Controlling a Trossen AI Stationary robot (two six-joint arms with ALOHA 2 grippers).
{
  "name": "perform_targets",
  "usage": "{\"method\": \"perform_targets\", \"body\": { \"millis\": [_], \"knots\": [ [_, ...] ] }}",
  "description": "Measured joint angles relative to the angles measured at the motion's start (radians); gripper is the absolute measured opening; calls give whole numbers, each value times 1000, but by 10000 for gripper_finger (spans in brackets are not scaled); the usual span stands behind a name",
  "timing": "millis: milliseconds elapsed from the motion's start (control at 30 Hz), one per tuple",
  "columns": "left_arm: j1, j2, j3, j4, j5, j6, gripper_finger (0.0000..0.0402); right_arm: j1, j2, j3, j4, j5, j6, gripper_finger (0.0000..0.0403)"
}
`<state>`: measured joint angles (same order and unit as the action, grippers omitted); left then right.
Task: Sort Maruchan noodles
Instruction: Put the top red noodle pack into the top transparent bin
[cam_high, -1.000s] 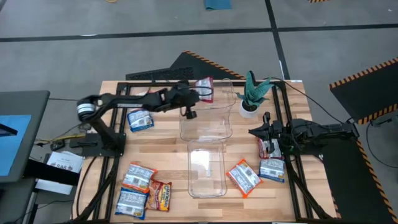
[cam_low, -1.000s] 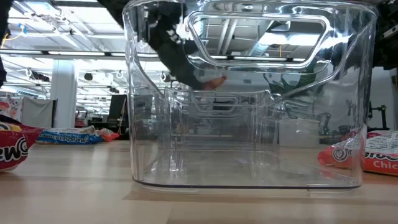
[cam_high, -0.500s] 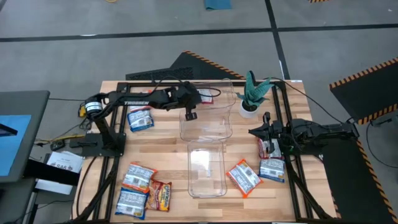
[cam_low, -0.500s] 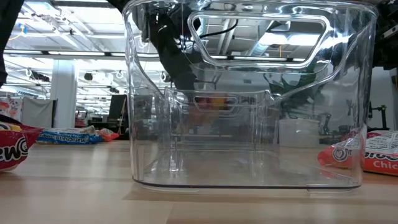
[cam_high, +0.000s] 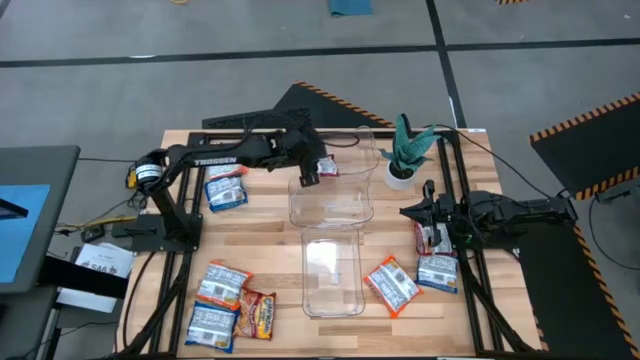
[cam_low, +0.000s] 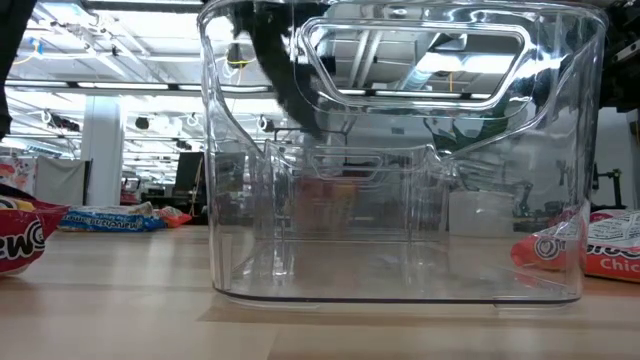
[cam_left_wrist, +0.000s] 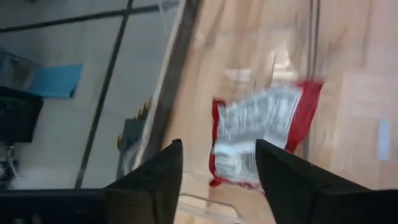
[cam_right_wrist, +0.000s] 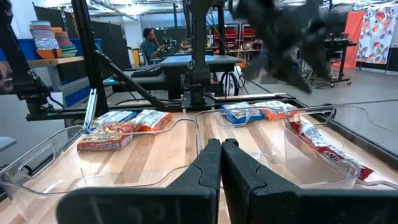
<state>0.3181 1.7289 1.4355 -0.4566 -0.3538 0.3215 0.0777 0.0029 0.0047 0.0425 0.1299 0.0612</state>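
Left wrist view: open left pincer (cam_left_wrist: 217, 163) above blurred red packet (cam_left_wrist: 264, 134), edges smeared.

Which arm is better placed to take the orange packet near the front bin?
Right, probably. The right gripper waits on the side where the orange packet lies; the left gripper hovers open over the far bin.

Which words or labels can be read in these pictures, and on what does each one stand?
"TROSSEN": white letters on the dark left arm, high view.
"Chic", cut off: red-and-white crinkly noodle packet at the low view's right edge.
Print on the other packets: too small or blurred to read.
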Motion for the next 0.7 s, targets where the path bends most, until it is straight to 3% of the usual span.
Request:
{"method": "perform_targets", "body": {
  "millis": [100, 200, 533, 700],
  "knots": [
    [-9, -44, 38, -54, 63, -68, 213, 0, 0, 0, 0, 0, 0, 38],
    [-11, -119, -17, -36, 156, -136, 216, 0, 0, 0, 0, 0, 0, 38],
    [-73, -574, -646, 653, 380, -217, 217, 0, 0, 0, 0, 0, 0, 38],
    [-136, -751, -844, 857, 376, -185, 217, 0, 0, 0, 0, 0, 0, 38]
  ]
}}
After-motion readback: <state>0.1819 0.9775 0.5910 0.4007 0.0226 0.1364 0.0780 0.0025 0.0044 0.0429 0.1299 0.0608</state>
